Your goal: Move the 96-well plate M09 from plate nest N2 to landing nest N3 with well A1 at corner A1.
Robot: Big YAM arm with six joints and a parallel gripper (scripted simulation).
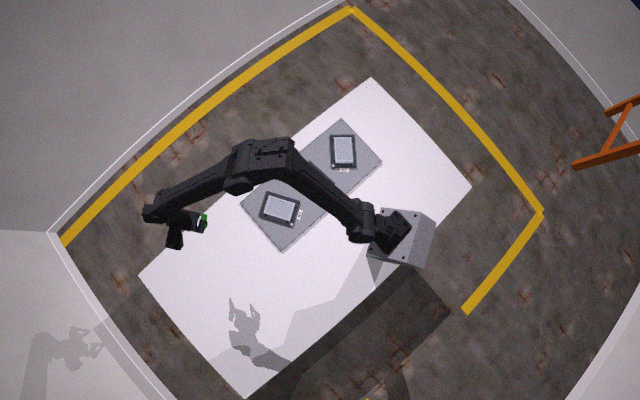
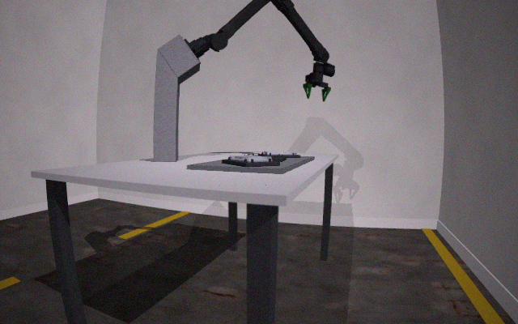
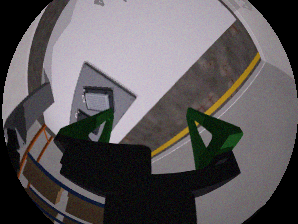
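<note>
Gripper hangs high off the table edge, fingers spread wide (holding nothing), both plates on the gray deck.

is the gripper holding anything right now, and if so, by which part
Nothing is held. The gripper is open and empty, high above the table's edge, well away from both plates.

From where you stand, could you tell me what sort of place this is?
Probably a lab automation cell: a pedestal-mounted arm over a white table bearing well plates in nests, ringed by yellow floor tape.
</note>
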